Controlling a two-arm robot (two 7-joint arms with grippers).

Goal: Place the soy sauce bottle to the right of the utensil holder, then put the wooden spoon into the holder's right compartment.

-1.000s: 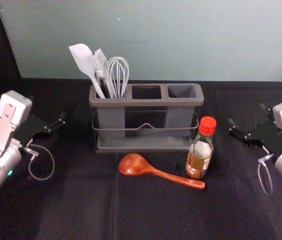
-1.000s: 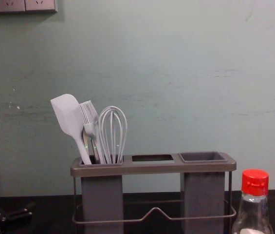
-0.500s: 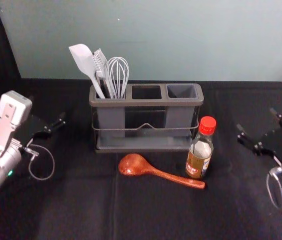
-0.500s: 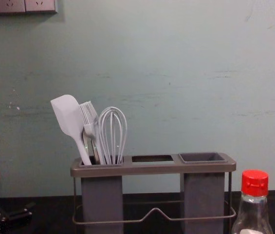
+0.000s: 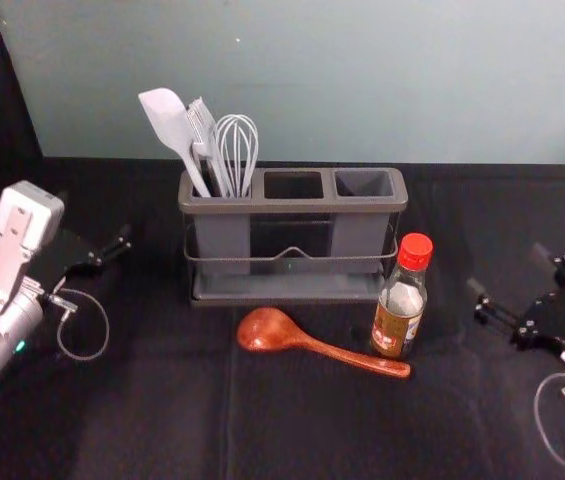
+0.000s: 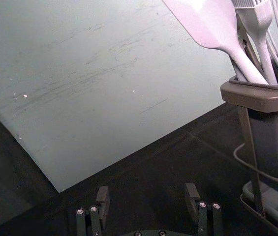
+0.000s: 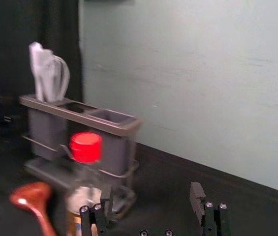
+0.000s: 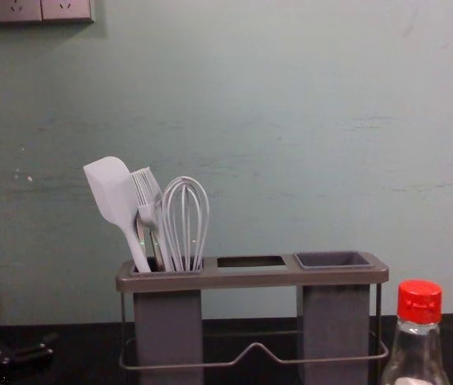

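Red-capped, the soy sauce bottle (image 5: 399,305) stands upright on the counter (image 5: 302,430), to the left of the right tool (image 5: 508,270) and somewhat nearer the robot's body. The right tool is open and empty, and it is the closer of the two. In the right wrist view the bottle lies past one finger, not in the gap, so the tool probably needs to swing inward and close across the bottle's vertical axis. The wooden spoon (image 5: 274,330) lies flat, farther left of that tool and also nearer the body, its handle end by the bottle's near side; a low approach could nudge it. The utensil holder (image 5: 293,204) is left of the right tool, behind the bottle. The left tool (image 6: 146,191), open too, is parked left of the holder.

Compared with the earlier head views, the right tool has come nearer the body; bottle, spoon and holder have stayed put.
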